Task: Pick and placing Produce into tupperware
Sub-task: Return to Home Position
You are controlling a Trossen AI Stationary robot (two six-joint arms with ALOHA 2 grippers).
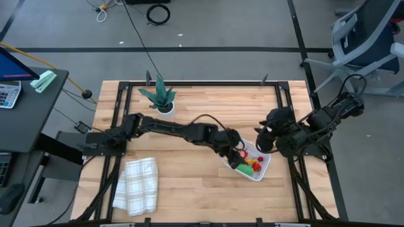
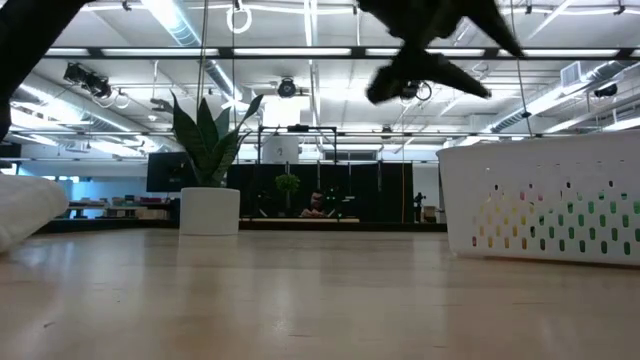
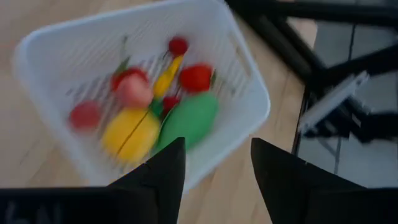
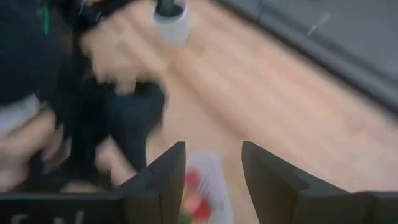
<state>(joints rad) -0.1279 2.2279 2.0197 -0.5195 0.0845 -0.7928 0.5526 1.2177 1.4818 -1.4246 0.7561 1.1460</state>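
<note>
The white tupperware [image 1: 251,165] sits on the table's right half. In the left wrist view the tupperware [image 3: 56,50] holds the produce: a green piece [image 3: 193,118], a round yellow piece [image 3: 130,134], a slim yellow-orange piece [image 3: 168,78] and several small red pieces [image 3: 196,76]. My left gripper [image 3: 217,168] moves open well above the container's rim, holding nothing; in the high view it [image 1: 235,151] is at the container's left side. My right gripper [image 4: 213,174] is open and empty, above the table by the container's far right corner [image 1: 265,140].
A potted plant [image 1: 161,99] stands near the far edge, left of centre. A white checked folded cloth [image 1: 137,184] lies near the left front. A dark frame [image 1: 287,120] borders the table. Bare wood [image 1: 196,189] lies between cloth and container.
</note>
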